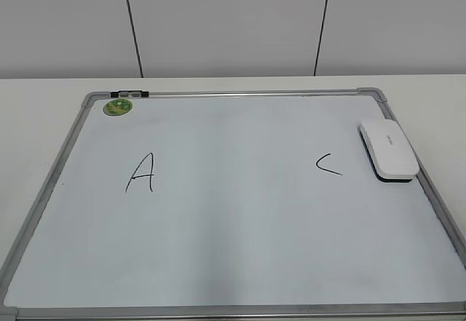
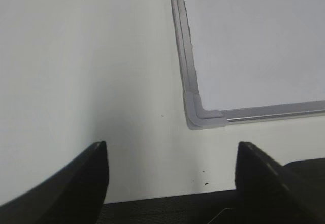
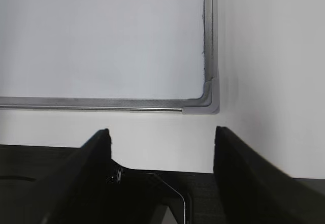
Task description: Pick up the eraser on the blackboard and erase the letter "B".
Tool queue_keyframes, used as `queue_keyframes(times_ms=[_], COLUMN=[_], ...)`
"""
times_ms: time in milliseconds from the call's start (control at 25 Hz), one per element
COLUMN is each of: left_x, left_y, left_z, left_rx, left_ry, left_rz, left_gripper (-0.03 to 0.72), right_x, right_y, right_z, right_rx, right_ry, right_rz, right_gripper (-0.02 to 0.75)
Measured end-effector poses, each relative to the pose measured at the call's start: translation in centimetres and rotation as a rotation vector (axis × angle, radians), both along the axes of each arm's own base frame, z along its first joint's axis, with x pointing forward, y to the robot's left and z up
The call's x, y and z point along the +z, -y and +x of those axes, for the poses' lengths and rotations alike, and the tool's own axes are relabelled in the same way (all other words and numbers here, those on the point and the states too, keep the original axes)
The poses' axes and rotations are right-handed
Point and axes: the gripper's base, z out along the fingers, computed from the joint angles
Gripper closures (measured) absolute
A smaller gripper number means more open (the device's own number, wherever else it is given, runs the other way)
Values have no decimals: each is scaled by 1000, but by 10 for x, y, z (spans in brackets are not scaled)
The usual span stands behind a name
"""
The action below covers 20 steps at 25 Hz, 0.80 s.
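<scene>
The blackboard [image 1: 233, 263] is a white board in a grey frame, lying flat on the table. No letter "B" shows on it; the middle between a black "A" [image 1: 141, 173] and a black "C" [image 1: 328, 164] is blank. The white eraser [image 1: 388, 148] lies on the board's right edge, right of the "C". Neither gripper shows in the exterior view. My left gripper [image 2: 171, 155] is open and empty over the table near the board's front left corner [image 2: 200, 115]. My right gripper [image 3: 161, 140] is open and empty near the board's front right corner [image 3: 208, 102].
A small round green magnet [image 1: 117, 106] sits at the board's far left corner, with a black and silver clip [image 1: 129, 94] on the top frame beside it. The white table [image 1: 44, 102] surrounds the board. A grey panelled wall stands behind.
</scene>
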Motion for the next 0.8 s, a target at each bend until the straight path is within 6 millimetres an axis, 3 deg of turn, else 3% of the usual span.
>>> queue_keyframes(times_ms=[280, 560, 800], left_x=[-2, -2, -2], left_y=[1, 1, 1], left_z=[-3, -3, -4], left_rx=[-26, -41, -46], left_ry=[9, 12, 16], left_rz=[-3, 1, 5], left_gripper=[118, 118, 119], right_x=[-18, -47, -47], right_y=[4, 6, 5], right_z=[-29, -30, -28], right_rx=[29, 42, 50], right_ry=[48, -2, 12], right_rz=[-29, -57, -62], right_gripper=[267, 267, 267])
